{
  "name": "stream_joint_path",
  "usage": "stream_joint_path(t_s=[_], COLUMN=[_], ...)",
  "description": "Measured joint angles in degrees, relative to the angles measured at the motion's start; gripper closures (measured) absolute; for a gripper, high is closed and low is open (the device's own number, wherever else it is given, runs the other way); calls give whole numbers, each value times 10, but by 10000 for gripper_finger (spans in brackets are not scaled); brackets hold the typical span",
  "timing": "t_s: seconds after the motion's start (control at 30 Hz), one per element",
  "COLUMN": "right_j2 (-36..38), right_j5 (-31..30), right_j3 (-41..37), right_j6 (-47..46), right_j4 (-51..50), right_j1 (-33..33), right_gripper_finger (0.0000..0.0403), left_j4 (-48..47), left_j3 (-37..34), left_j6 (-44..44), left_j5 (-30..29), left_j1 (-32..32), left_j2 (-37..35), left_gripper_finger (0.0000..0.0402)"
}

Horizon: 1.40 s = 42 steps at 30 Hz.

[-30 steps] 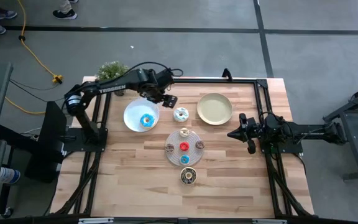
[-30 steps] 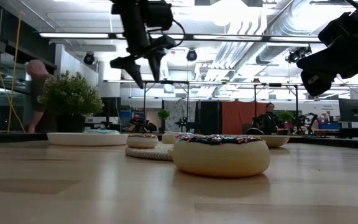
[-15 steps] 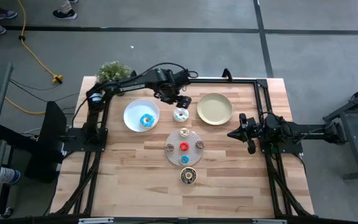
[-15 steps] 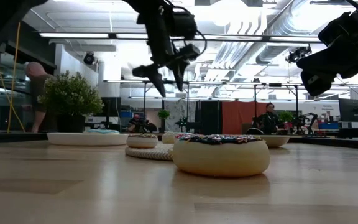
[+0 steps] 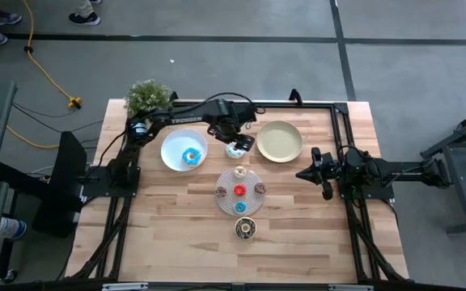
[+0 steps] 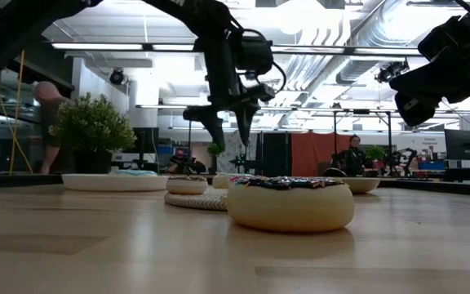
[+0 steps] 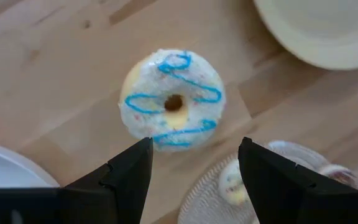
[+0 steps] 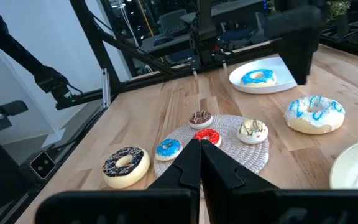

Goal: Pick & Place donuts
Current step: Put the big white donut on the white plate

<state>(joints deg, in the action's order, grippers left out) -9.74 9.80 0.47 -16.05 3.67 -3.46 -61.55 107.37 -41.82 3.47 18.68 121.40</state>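
I am hovering my left tool (image 7: 191, 171) above the white-iced donut (image 7: 173, 98), fingers spread wide and holding nothing. The donut is lying flat on the counter (image 5: 298, 202) between the white plate (image 5: 172, 158) and the yellow-green plate (image 5: 280, 141), just beside the grey mat (image 5: 249, 199). In the wrist view the ring is sitting off toward one finger rather than centred, so I am risking a finger landing on the icing and pushing it toward the mat or pinching only its rim. My right tool (image 8: 199, 163), fingers pressed together, is waiting well apart.
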Motion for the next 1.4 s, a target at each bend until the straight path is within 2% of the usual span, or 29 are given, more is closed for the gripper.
stream_joint_path(t_s=[0.5,1.4], right_j2=[0,0], right_j5=[0,0], right_j3=[0,0], right_j6=[0,0], right_j4=[0,0], right_j1=[0,0], right_gripper_finger=[402,402], left_j4=[-18,-10], left_j3=[-2,-3], left_j6=[10,41], left_j5=[-70,-68], left_j1=[0,1], left_j2=[17,55], left_gripper_finger=[173,173])
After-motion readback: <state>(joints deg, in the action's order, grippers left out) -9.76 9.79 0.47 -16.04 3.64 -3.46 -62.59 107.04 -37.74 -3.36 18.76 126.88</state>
